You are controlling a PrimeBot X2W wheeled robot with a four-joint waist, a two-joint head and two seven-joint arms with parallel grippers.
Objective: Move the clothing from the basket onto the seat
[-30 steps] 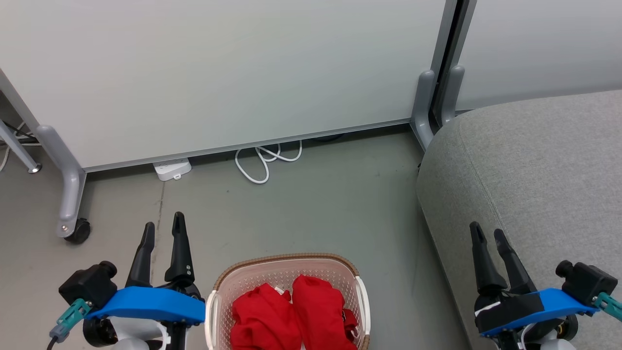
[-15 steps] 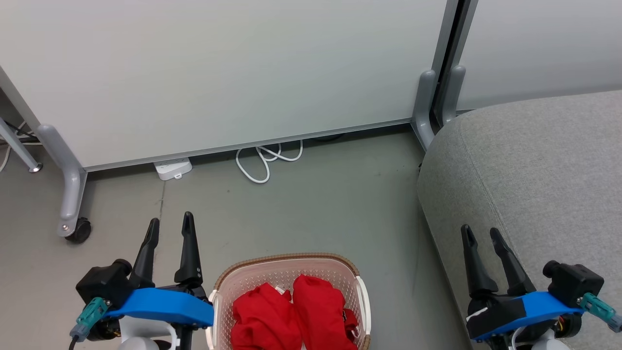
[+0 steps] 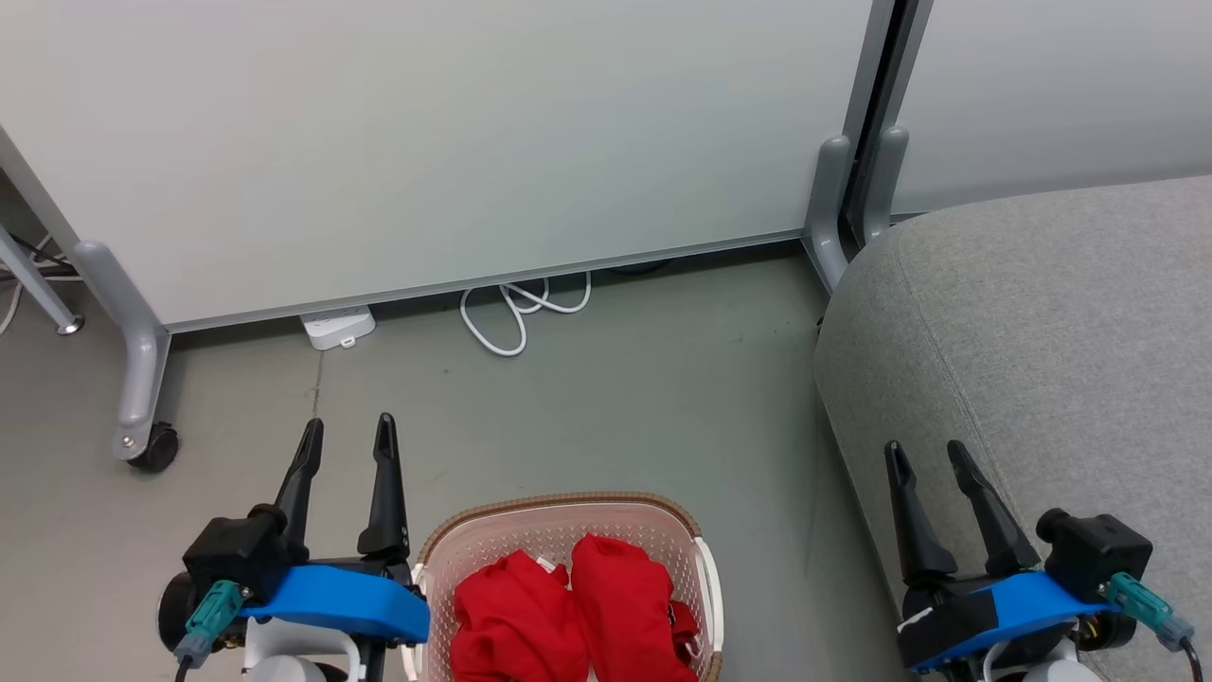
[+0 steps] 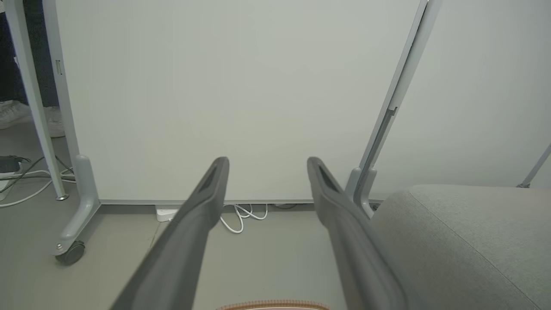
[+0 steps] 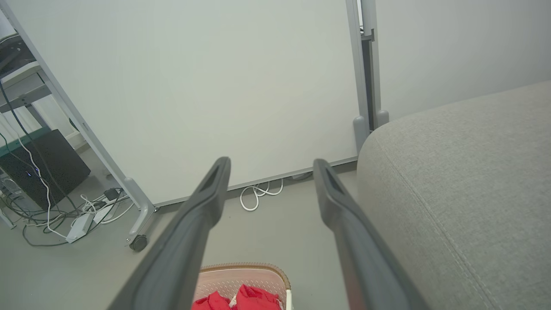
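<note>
At 6 o'clock, nearest me, the basket [image 3: 559, 499] holds the clothing [image 3: 568, 616], two crumpled red heaps side by side. My left end effector [image 3: 348, 421] hovers at 8 o'clock beside its rim, my right end effector [image 3: 923, 447] at 4 o'clock; both gape, carrying nothing. The fabric looks light, soft and floppy: I would pinch a raised fold. The grey seat [image 3: 1042, 332] stretches away at 3 o'clock

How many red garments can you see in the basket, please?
2: one red garment in the left half of the basket, the other garment touching it on the right; more may lie hidden underneath.
</note>
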